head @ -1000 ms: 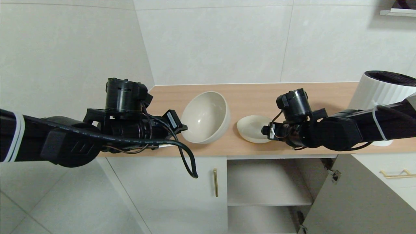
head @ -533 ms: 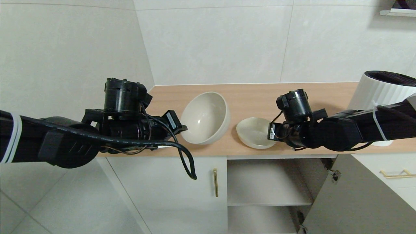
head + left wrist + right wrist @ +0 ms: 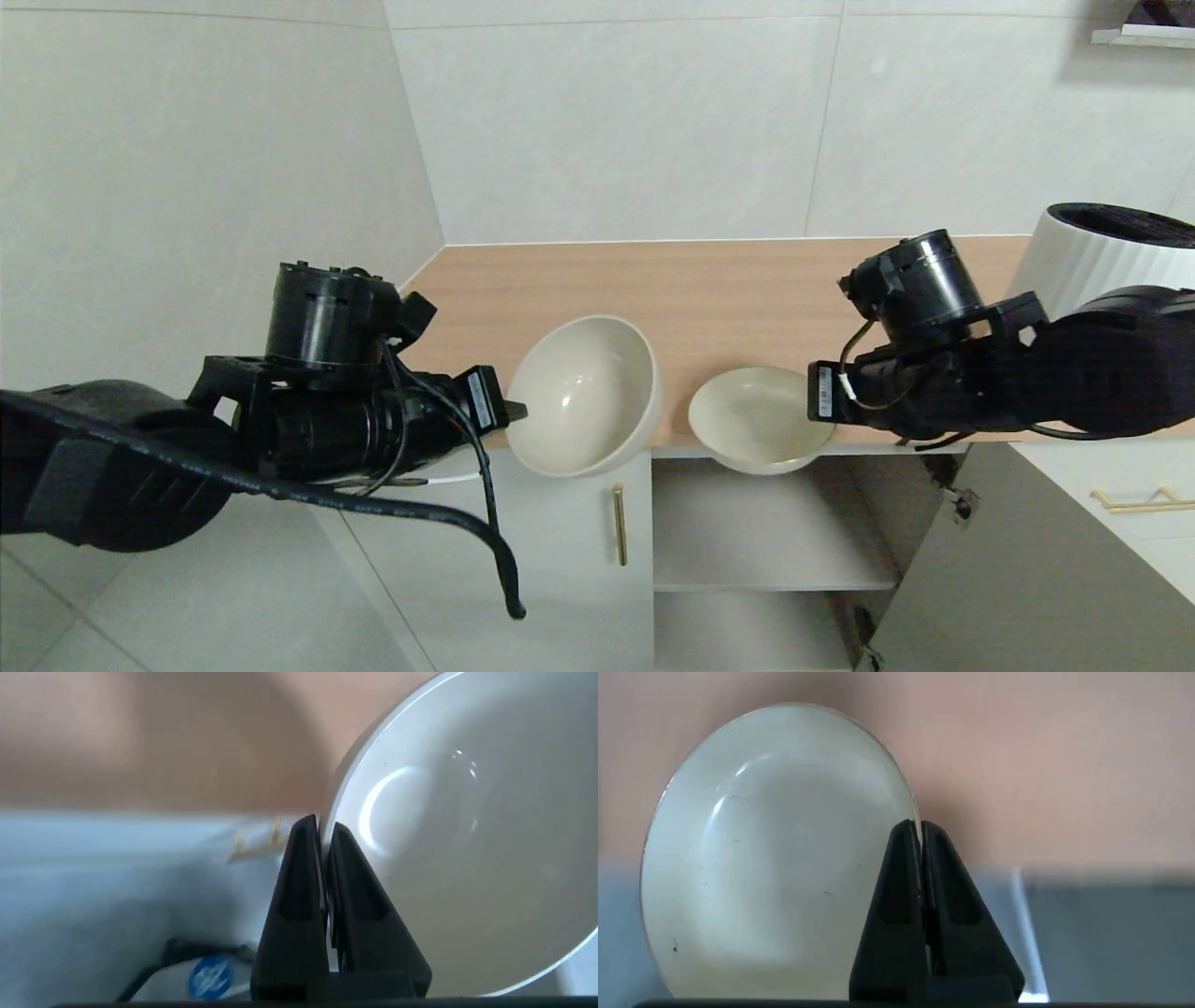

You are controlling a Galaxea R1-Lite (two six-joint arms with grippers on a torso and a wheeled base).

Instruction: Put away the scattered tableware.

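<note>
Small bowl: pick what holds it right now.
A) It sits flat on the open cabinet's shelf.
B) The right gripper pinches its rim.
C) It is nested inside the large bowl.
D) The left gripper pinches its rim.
B: the right gripper is shut on the rim of the small bowl, while the left gripper is shut on the rim of the separate large bowl.

Cream-white large bowl and small bowl — tan wood-grain counter.
</note>
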